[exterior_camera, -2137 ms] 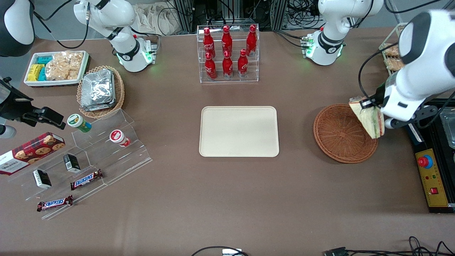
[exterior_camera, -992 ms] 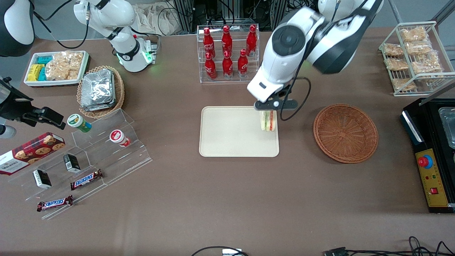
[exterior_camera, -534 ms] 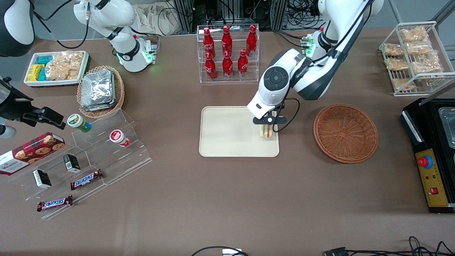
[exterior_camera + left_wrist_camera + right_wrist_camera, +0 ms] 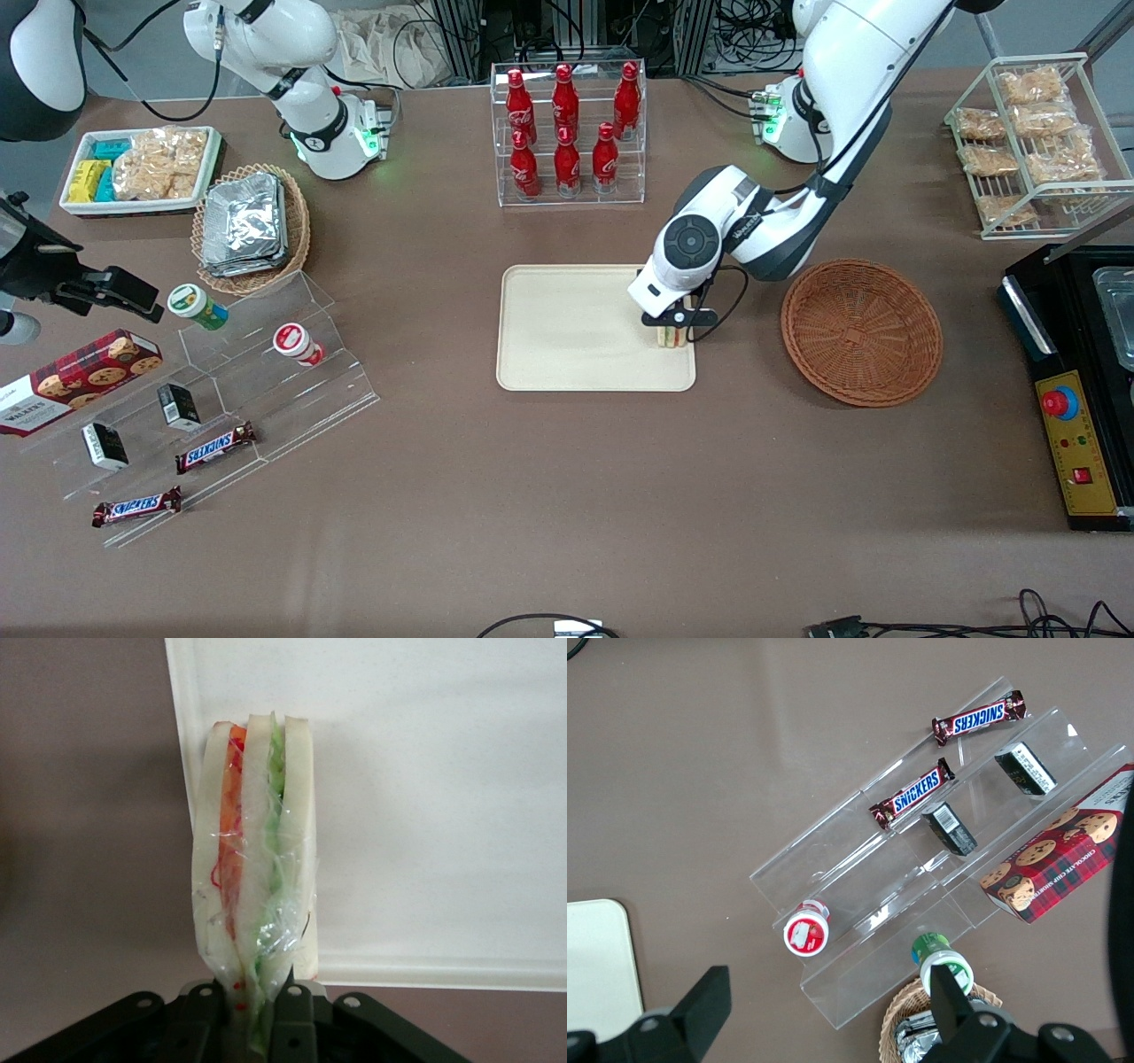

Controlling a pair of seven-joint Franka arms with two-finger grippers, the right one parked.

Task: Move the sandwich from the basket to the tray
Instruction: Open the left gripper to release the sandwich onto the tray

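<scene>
The sandwich (image 4: 671, 338) is a plastic-wrapped wedge with orange and green filling, standing on edge low over the cream tray (image 4: 567, 328), at the tray's edge nearest the basket. My left gripper (image 4: 671, 328) is shut on it from above. In the left wrist view the fingers (image 4: 292, 1019) pinch the sandwich (image 4: 252, 868) at its narrow end, just inside the tray's (image 4: 425, 815) rim. Whether it touches the tray I cannot tell. The round reddish-brown basket (image 4: 861, 332) holds nothing and lies beside the tray toward the working arm's end.
A clear rack of red bottles (image 4: 567, 133) stands farther from the front camera than the tray. A wire rack of snack bags (image 4: 1032, 142) and a black control box (image 4: 1067, 425) sit at the working arm's end. Acrylic steps with snacks (image 4: 221, 390) lie toward the parked arm's end.
The gripper carried the sandwich from the basket's edge across to the tray, then came down with it to the tray's edge, lower now than half a second ago.
</scene>
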